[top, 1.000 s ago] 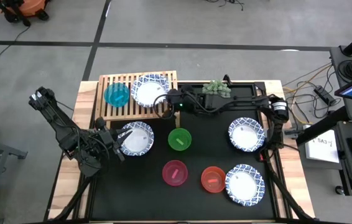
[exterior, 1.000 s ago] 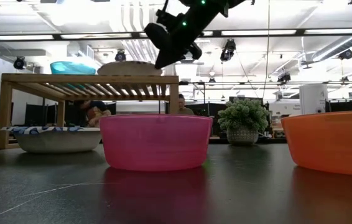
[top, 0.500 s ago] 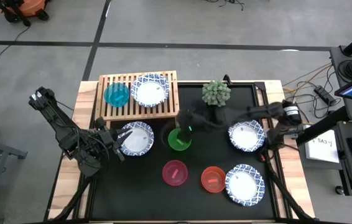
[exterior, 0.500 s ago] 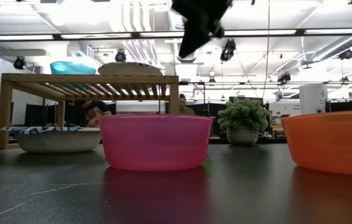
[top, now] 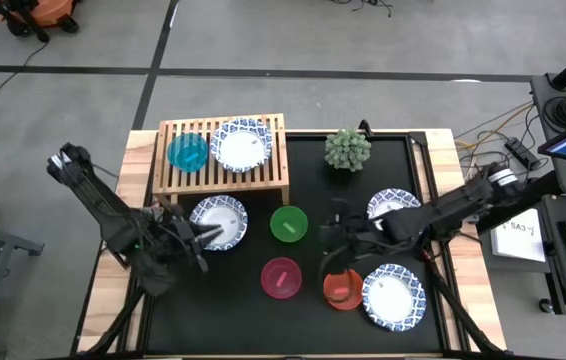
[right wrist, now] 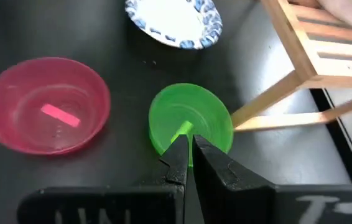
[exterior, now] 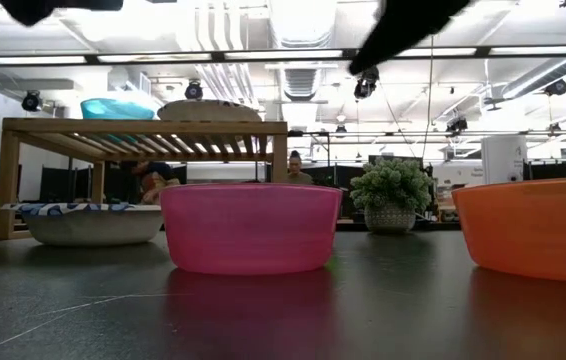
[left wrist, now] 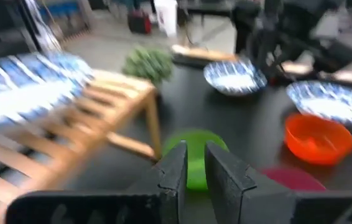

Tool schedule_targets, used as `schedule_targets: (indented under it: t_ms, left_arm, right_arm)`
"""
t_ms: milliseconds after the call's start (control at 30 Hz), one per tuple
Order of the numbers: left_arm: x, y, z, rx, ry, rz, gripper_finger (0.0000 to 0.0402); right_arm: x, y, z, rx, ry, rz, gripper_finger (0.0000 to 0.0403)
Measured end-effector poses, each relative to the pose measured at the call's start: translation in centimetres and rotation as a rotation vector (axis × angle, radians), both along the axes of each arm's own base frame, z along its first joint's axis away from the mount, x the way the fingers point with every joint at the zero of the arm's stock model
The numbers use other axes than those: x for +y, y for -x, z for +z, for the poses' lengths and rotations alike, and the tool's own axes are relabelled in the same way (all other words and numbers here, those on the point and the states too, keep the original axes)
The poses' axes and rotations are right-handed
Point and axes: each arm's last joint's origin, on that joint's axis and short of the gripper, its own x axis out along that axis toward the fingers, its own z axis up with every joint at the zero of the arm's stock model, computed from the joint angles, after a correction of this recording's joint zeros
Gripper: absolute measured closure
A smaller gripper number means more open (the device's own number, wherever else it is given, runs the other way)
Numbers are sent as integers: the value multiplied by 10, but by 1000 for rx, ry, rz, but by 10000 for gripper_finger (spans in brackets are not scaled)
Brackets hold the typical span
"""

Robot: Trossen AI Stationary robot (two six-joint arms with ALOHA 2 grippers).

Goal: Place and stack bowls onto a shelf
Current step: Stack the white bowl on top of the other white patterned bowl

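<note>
The light-wood shelf stands at the table's far left. A teal bowl and a white blue-rimmed bowl rest on its slatted top. On the black mat sit another white bowl, the green bowl, the pink bowl, the red bowl and two more white bowls. My right gripper hovers shut between the green and red bowls, pointing at the green bowl. My left gripper hangs by the near-left white bowl, its fingers a narrow gap apart.
A small green potted plant stands at the mat's far edge, right of the shelf. The shelf's right leg stands close to the green bowl. My right arm reaches in from the table's right side, over one white bowl.
My right gripper has swung from the shelf's right end toward the near edge and to the right, passing over the green bowl to a spot beside the red bowl. My left arm has shifted slightly toward the near edge. No bowl has moved.
</note>
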Motion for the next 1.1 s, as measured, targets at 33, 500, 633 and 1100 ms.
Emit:
schedule_targets:
  t_ms: [33, 500, 633, 1100]
  left_arm:
    - [-4, -3, -5, 18, 24, -10, 364]
    - [-26, -67, -69, 423, 208, -78, 360]
    - [-7, -73, -85, 633, 202, -18, 336]
    - [17, -76, -98, 822, 122, 40, 241]
  right_arm:
    - [1, 6, -1, -24, 3, 22, 390]
    - [-20, 76, 16, -388, 20, 225, 390]
    - [-26, 92, 23, -441, -1, 252, 390]
    - [-37, 123, 9, -474, 4, 310, 390]
